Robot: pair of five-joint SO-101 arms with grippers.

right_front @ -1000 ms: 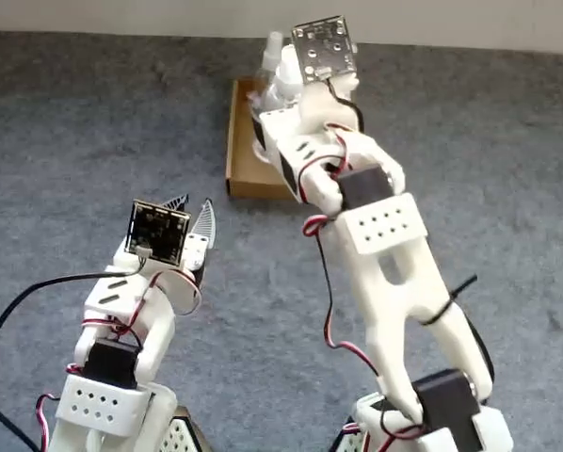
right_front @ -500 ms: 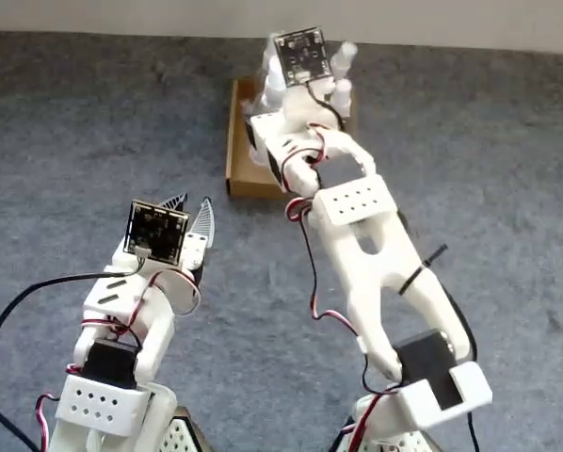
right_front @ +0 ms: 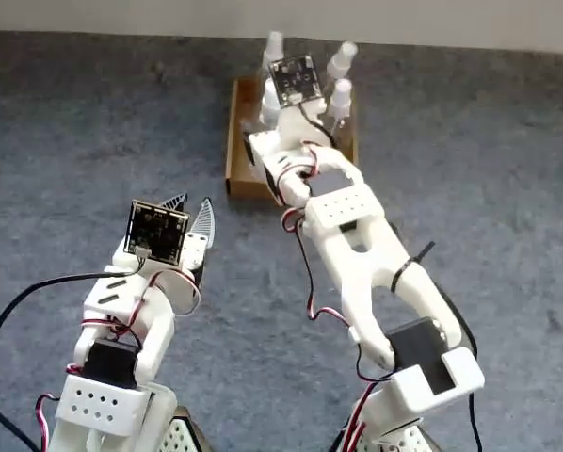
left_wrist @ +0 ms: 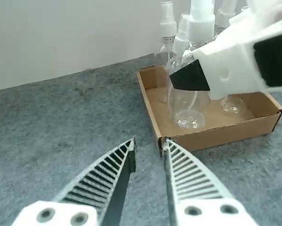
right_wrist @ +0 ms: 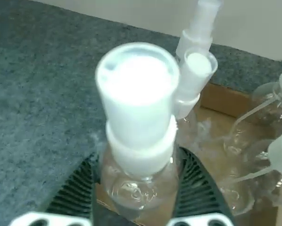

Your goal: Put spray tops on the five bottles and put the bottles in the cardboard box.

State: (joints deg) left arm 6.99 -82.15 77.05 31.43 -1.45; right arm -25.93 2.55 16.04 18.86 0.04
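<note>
The cardboard box (right_front: 234, 141) sits at upper centre of the high view, while the left gripper (right_front: 195, 212) at lower left hangs parted and empty. The right gripper (right_wrist: 138, 162) is clamped on a clear bottle (right_wrist: 136, 188) over the box. With its spray top (right_wrist: 136, 80) on, the bottle looks light, slick and thin-walled, so it is best squeezed gently just below the collar.

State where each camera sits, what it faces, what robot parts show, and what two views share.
High view: fixed above the table, looking down; shows the left arm, right arm, left gripper and cardboard box.
Left wrist view: on the left arm, facing the box past its own open gripper.
Right wrist view: on the right arm, looking down the right gripper, which grips a bottle at the box.
Shared: both wrist views show that bottle and the box.
</note>
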